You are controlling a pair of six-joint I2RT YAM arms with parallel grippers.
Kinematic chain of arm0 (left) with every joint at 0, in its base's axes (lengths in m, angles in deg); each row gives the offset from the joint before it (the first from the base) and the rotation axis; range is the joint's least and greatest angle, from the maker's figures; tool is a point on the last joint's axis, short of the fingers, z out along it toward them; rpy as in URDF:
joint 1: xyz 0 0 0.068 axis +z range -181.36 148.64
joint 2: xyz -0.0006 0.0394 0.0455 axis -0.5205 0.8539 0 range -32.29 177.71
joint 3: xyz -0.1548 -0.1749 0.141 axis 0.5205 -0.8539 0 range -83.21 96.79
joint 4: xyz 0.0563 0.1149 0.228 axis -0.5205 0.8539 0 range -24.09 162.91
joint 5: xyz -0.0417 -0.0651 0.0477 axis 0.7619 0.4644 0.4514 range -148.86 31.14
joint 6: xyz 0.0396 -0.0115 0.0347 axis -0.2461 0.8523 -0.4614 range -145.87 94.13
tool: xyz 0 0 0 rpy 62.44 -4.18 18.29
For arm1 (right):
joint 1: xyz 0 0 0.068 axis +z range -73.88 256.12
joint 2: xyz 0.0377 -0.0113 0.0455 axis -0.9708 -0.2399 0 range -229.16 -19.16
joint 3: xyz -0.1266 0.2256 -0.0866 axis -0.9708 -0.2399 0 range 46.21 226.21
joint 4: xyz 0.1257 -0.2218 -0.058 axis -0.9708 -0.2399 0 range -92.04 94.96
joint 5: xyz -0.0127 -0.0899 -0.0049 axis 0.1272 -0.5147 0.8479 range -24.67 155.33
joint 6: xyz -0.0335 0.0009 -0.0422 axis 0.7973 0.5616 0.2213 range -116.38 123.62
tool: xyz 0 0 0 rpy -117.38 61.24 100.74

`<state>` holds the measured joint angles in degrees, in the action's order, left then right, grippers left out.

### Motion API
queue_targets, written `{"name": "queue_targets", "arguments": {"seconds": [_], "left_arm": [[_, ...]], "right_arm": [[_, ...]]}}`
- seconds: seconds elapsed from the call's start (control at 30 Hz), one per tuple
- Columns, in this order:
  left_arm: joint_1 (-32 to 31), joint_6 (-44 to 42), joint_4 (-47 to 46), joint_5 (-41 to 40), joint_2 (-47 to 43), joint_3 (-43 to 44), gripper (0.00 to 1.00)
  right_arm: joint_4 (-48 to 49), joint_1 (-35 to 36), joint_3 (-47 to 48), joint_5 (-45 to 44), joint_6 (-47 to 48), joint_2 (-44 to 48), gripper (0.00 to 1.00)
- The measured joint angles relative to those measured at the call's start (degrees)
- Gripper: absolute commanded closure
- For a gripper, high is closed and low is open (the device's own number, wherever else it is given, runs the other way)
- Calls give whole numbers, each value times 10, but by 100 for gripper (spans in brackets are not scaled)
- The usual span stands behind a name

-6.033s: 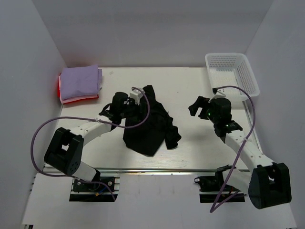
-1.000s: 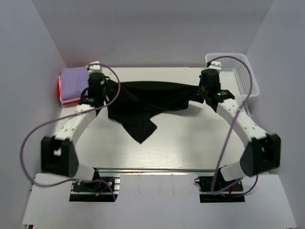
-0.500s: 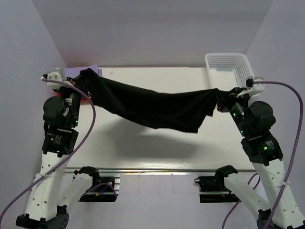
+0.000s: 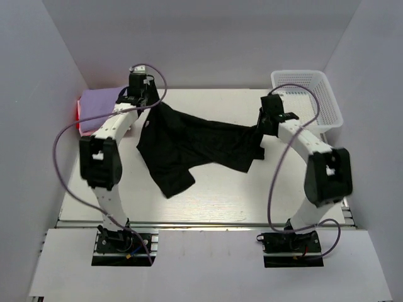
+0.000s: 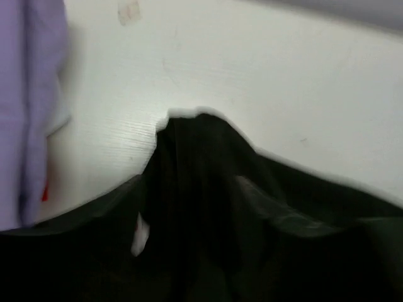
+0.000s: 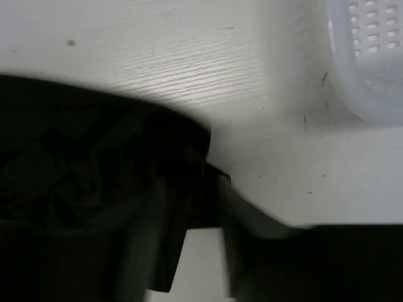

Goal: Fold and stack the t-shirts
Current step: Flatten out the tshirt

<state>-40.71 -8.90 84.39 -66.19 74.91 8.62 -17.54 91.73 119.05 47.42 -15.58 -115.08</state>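
Down on the table (image 4: 220, 189) now — black t-shirt (image 4: 201, 141), aloft before, ends released by left gripper (image 4: 150, 106) and right gripper (image 4: 262, 128).

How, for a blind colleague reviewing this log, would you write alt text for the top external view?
A black shirt stretches across the white table, its ends just released by the left gripper and right gripper, one part trailing toward the arm bases. A folded lavender shirt lies on a red shirt far left; a basket sits far right.
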Motion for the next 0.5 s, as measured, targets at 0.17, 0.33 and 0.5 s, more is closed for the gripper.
{"name": "queue_targets", "arguments": {"seconds": [0.17, 0.33, 0.5], "left_arm": [[16, 3, 69, 39, 113, 41, 0], [17, 5, 63, 64, -18, -94, 0], [2, 35, 8, 118, -220, -276, 0]], "right_arm": [[-34, -9, 61, 5, -3, -87, 10], [-43, -5, 24, 10, 2, -38, 10], [-28, -2, -87, 64, 12, 38, 11]]}}
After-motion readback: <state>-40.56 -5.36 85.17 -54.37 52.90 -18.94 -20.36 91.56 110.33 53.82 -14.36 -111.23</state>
